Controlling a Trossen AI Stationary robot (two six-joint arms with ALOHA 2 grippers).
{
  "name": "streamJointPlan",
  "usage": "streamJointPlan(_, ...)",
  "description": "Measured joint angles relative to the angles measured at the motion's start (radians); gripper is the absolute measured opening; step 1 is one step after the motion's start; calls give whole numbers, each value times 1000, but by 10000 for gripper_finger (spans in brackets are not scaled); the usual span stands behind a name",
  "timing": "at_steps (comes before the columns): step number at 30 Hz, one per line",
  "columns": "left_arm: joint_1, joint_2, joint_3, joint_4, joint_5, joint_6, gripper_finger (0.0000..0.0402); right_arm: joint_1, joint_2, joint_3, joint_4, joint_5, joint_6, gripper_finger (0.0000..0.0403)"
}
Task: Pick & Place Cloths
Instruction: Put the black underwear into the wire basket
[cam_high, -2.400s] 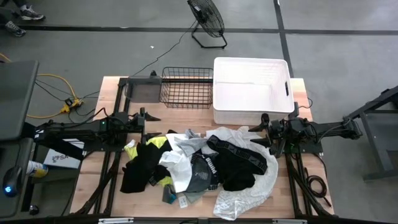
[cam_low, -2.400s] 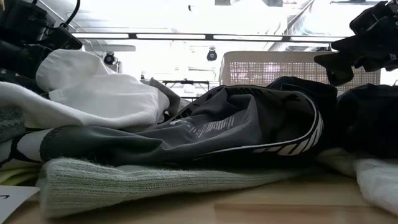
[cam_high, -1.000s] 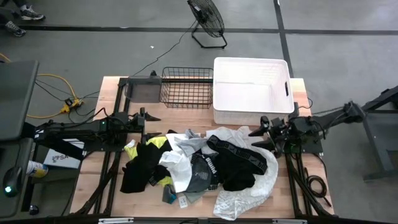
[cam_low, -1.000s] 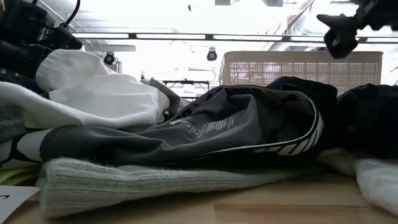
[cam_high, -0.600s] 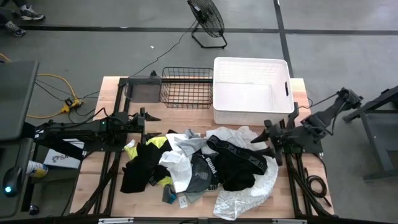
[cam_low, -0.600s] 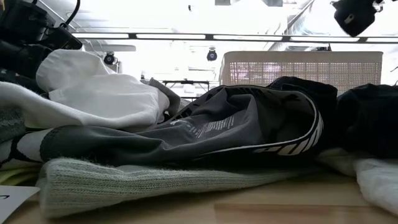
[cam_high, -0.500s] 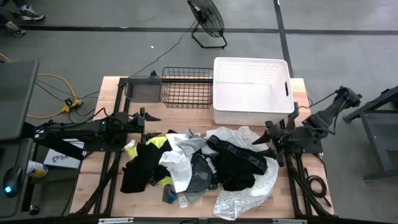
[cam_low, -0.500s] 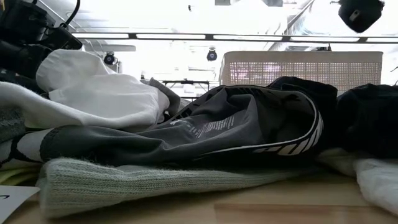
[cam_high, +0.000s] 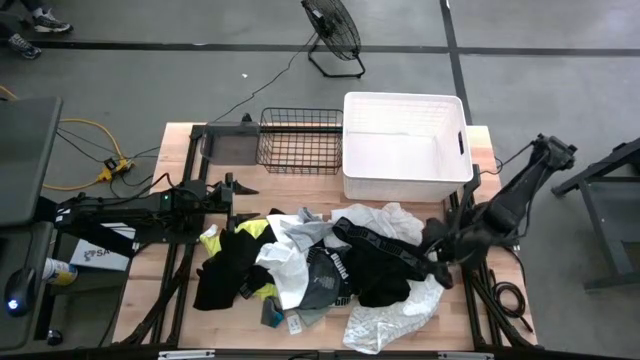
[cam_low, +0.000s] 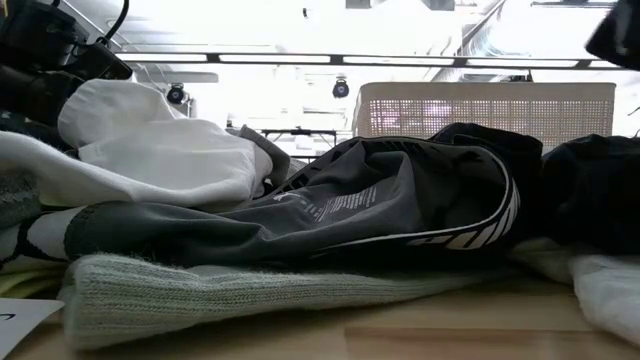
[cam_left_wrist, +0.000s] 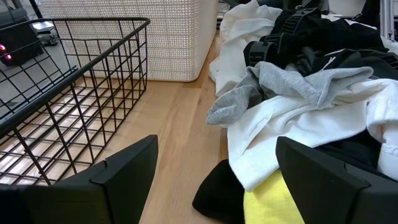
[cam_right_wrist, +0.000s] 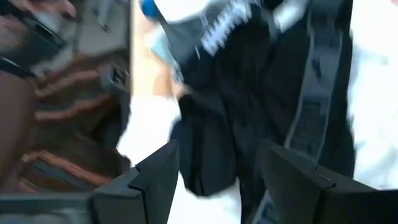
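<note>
Waiting on the left, my left gripper (cam_high: 232, 187) sits low at the left edge of the heap with its jaws spread wide and nothing between them, the black wire basket (cam_high: 300, 140) just beyond it on the far side. The cloths (cam_high: 320, 262) lie in a loose tangle across the middle of the table, near of the basket and the white tub (cam_high: 405, 145): black, white, grey, a flash of neon yellow, one black band with white lettering, one sheer white sheet under the right side. I judge them light, limp and apt to drag neighbours along, so a raised fold on top is the place to pinch. My right gripper (cam_high: 436, 262) hangs over the heap's right edge, jaws apart and empty, above the black garment (cam_right_wrist: 249, 81).
</note>
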Motion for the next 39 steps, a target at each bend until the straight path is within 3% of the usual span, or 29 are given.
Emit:
streamJointPlan(7, 0, 0, 0, 0, 0, -1, 321, 27, 142, 0, -61, -76, 139, 213)
streamJointPlan(13, 0, 0, 0, 0, 0, -2, 321, 25, 227, 0, -75, -81, 153, 213)
streamJointPlan(25, 0, 0, 0, 0, 0, -28, 321, 25, 314, 0, -180, 56, 150, 213)
streamJointPlan(34, 0, 0, 0, 0, 0, -60, 321, 25, 324, 0, -302, 240, 142, 213)
streamJointPlan(39, 0, 0, 0, 0, 0, -114, 321, 11, 324, 0, -312, 253, 113, 213)
